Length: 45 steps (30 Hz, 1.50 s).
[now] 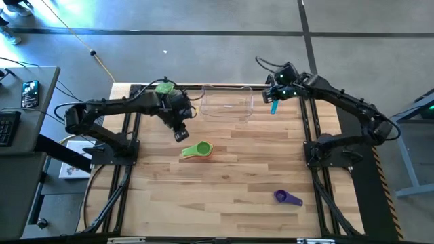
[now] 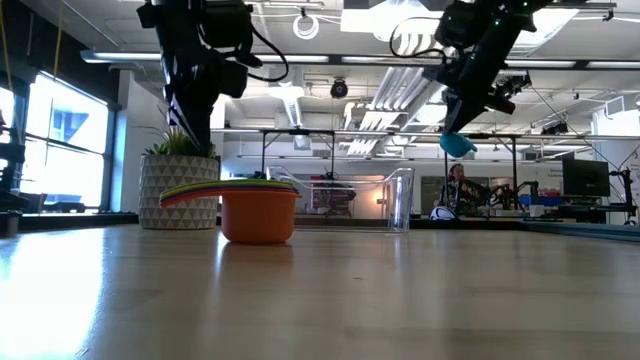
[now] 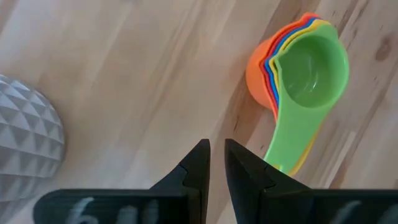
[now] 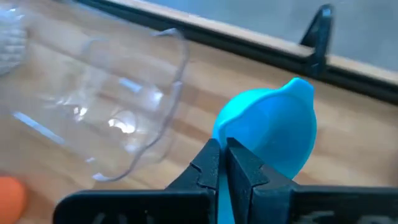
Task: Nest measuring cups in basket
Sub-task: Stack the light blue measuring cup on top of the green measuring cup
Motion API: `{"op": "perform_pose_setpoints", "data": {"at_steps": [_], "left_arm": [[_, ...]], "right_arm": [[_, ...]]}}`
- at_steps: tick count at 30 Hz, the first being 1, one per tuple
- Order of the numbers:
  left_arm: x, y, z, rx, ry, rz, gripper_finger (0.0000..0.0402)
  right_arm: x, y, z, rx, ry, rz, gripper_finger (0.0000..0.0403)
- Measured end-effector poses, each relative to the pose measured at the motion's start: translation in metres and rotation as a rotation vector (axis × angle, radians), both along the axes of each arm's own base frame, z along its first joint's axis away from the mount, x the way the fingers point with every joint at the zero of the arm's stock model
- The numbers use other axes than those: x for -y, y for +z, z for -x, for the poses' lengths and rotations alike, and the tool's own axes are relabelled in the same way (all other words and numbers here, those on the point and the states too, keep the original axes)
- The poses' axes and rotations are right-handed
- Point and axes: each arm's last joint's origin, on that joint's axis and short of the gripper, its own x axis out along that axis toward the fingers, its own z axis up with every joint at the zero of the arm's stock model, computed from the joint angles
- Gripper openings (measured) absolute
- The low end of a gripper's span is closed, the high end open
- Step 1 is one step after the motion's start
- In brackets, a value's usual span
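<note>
Right pincer (image 1: 274,99) clamped on light blue cup (image 4: 273,132), aloft just beside basket's (image 1: 227,103) right rim.

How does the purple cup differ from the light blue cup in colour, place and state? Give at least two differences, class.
The purple cup lies loose on the table, near its front right; the light blue cup hangs in the air beside the basket. No end effector is near the purple cup, while the right end effector is shut on the light blue one. Both remain outside the basket.
</note>
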Motion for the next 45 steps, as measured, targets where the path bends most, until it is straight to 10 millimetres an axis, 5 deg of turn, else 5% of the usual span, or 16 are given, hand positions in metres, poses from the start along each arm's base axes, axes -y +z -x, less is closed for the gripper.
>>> {"op": "perform_pose_setpoints", "data": {"at_steps": [10, 25, 45], "left_arm": [[0.021, -0.029, -0.002, -0.005, -0.015, 0.002, 0.0037], [0.047, -0.062, -0.001, -0.001, 0.016, -0.003, 0.0037], [0.074, -0.071, -0.007, 0.099, -0.063, -0.01, 0.0037]], "right_arm": [[-0.048, 0.0, -0.031, 0.05, -0.05, -0.035, 0.0], [-0.109, 0.0, -0.051, 0.113, -0.104, -0.064, 0.0], [-0.134, 0.0, -0.055, 0.16, -0.137, -0.051, 0.0]]}}
